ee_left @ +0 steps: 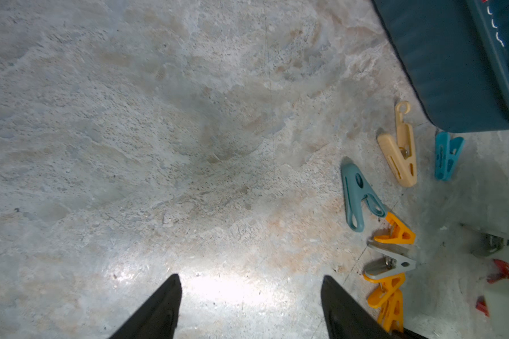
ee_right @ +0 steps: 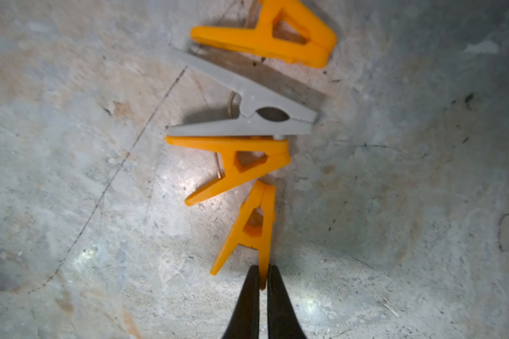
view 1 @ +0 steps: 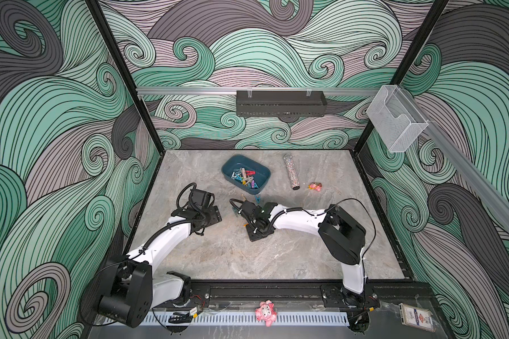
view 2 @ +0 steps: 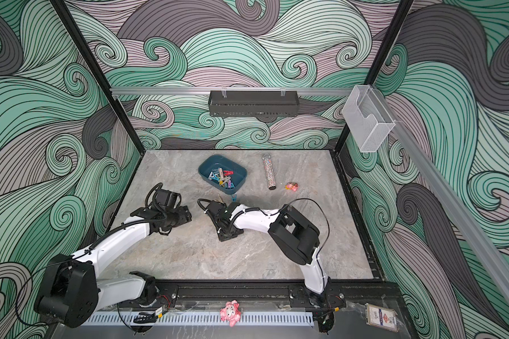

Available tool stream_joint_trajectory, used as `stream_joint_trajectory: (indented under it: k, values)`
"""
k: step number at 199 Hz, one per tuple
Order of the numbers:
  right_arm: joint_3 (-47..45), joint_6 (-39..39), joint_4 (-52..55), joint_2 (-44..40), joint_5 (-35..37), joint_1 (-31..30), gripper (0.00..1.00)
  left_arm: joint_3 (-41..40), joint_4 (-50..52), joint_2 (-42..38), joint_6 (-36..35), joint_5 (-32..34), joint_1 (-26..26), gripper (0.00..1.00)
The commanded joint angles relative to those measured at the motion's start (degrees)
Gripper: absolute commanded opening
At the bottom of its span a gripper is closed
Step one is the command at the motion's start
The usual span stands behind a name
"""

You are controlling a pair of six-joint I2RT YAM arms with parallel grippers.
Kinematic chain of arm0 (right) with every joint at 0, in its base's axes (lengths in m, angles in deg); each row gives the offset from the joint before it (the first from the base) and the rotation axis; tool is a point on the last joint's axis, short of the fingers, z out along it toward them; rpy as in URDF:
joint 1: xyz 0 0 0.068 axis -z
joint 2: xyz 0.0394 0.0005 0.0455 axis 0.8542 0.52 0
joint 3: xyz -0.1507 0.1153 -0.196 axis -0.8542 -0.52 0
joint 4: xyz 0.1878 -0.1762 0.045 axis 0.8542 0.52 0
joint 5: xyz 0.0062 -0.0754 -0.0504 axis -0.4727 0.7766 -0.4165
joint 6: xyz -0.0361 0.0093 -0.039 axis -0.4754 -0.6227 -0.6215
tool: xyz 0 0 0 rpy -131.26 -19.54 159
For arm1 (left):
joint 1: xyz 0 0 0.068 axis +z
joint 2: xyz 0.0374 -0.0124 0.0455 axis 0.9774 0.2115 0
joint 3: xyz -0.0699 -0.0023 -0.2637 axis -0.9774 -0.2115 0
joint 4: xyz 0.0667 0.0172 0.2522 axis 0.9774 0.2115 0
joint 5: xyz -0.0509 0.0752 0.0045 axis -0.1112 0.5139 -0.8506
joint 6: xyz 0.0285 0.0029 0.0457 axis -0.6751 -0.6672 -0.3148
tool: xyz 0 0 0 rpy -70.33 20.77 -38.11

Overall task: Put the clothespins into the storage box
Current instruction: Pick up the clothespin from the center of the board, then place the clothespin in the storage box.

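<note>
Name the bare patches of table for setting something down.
Free: the table front between left arm and right arm; the rear-left corner beside the storage box; the strip right of the glitter tube and pink toy. Crowded: loose clothespins before the box, where the right tool pinches an orange clothespin.

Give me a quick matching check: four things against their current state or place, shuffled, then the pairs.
1. right arm's jaws
2. left arm's jaws
3. grey plastic clothespin
4. dark teal-blue plastic storage box

A. holds a pile of mixed-colour clothespins
B. open over bare grey stone-look table
C. lying between two orange plastic clothespins
D. shut on one leg of a third orange plastic clothespin

Pairs: 1-D, 2-B, 3-C, 4-A
</note>
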Motion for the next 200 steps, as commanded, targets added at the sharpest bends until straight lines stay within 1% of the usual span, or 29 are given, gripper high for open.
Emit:
stream_joint_trajectory:
  k: [1,41,63,98,128,159,200]
  values:
    - [-0.5,0.2,1.2,-2.4,-0.5,0.1,0.08,0.1,0.7,-0.4,0.4,-0.3,0.3,0.77]
    - [-0.9,0.4,2.6,-7.6,-0.1,1.0,0.07,0.5,-0.1,-1.5,1.2,-0.3,0.2,0.76]
    - [-0.1,0.6,2.8,-9.3,0.1,2.9,0.06,-1.2,-4.7,-3.5,1.0,-2.8,-0.5,0.76]
    - [3.5,-0.7,2.6,-9.2,2.2,7.1,0.06,-4.2,-10.7,-6.6,2.7,-3.2,-4.2,0.76]
    - [9.0,-2.0,0.3,-6.2,3.8,11.9,0.06,-5.6,-14.5,-6.1,2.3,-2.4,-8.6,0.76]
    - [18.2,-3.7,-0.2,-0.2,4.8,16.0,0.06,-3.9,-15.6,-2.3,1.0,-2.5,-12.7,0.76]
    - [30.7,-5.8,2.0,8.7,5.2,19.3,0.06,-0.8,-15.6,2.9,-0.4,-2.5,-15.5,0.76]
